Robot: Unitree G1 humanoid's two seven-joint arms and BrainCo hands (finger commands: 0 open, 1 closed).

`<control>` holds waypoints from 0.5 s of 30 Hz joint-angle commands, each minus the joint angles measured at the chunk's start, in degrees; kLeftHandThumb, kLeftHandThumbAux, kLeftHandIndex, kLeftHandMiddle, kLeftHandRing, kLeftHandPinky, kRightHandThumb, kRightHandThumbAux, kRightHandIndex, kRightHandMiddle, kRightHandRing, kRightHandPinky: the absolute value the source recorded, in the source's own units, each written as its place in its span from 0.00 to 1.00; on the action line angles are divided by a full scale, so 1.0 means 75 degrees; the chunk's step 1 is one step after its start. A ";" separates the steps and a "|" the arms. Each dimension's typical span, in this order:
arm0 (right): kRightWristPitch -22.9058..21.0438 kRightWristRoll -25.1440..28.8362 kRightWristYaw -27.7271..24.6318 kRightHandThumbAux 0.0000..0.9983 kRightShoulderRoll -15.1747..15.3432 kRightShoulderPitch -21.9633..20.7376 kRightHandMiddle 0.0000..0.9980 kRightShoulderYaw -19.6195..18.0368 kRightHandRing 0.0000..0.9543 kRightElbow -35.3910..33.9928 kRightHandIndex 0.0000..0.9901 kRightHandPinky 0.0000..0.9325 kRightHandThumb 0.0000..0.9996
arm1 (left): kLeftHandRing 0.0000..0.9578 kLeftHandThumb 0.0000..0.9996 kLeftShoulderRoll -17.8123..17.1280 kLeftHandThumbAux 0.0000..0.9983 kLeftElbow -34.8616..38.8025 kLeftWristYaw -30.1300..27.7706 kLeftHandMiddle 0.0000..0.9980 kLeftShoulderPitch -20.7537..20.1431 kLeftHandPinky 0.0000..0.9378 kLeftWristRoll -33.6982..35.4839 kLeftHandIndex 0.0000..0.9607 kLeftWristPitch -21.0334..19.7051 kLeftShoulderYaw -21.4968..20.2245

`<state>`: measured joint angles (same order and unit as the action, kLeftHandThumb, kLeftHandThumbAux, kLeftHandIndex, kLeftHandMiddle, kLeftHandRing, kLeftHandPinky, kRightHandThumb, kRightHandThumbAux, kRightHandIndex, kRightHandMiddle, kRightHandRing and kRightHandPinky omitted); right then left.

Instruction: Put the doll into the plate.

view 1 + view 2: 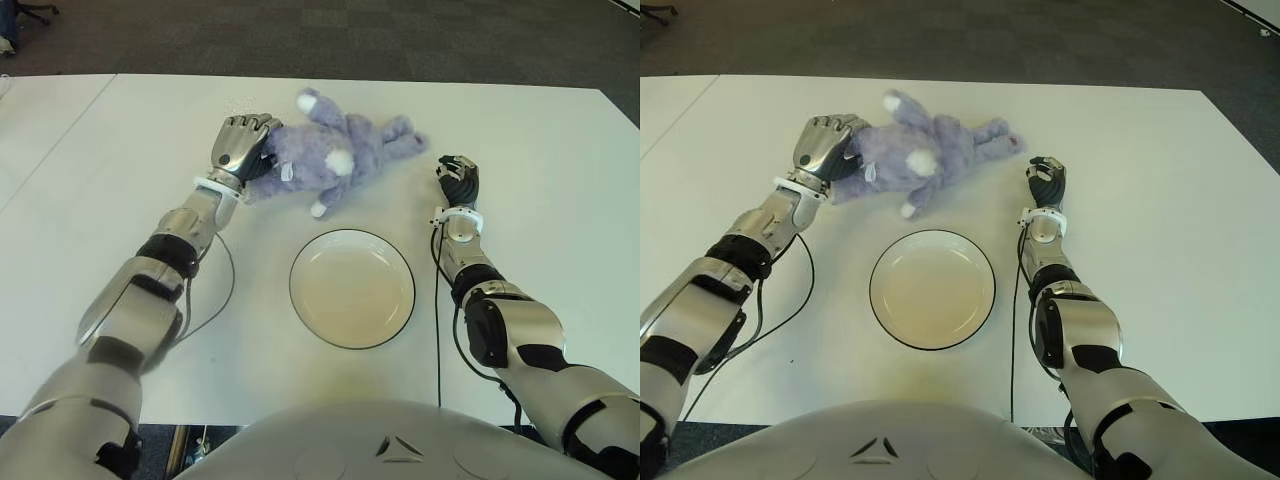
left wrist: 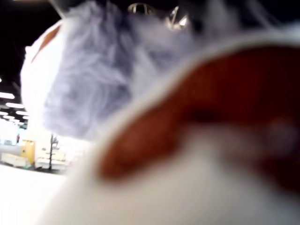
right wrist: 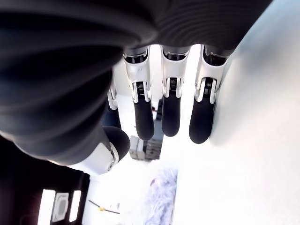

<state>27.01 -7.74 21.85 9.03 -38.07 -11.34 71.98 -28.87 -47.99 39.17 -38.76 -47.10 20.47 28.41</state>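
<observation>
Beside round plate (image 1: 352, 288), fuzzy doll (image 1: 330, 150), seemingly gripped.

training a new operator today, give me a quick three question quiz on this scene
1. True or false: the doll already lies in the plate.
2. Which hand is at the doll?
A. left hand
B. right hand
C. both
3. Fill in: the plate sits on the table between the two arms, nearer the robot than the ____.

Key
1. False. The doll lies on the table beyond the plate, which holds nothing.
2. A. The left hand's fingers are on the doll's left end; whether they grip it is unclear. The right hand shows to the right of the doll, fingers relaxed, holding nothing.
3. doll
</observation>
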 commanded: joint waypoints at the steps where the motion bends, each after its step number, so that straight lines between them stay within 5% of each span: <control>1: -0.0735 0.0013 -0.0054 0.74 -0.0381 0.1238 0.26 0.0000 0.24 0.0781 0.40 0.18 0.70 | 0.90 0.72 -0.0482 0.70 0.1462 -0.0150 0.87 0.0371 0.92 -0.0045 0.46 0.0053 -0.0346; 15: -0.0855 -0.0109 0.0083 0.74 -0.0400 0.1211 0.25 0.0092 0.24 0.0794 0.40 0.24 0.69 | 0.91 0.72 -0.0945 0.70 0.3121 -0.0762 0.87 0.0600 0.94 0.0184 0.46 0.0254 -0.1044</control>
<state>26.99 -8.55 22.52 9.01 -38.07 -10.88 71.98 -35.05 -27.47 35.94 -36.16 -47.02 21.63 22.48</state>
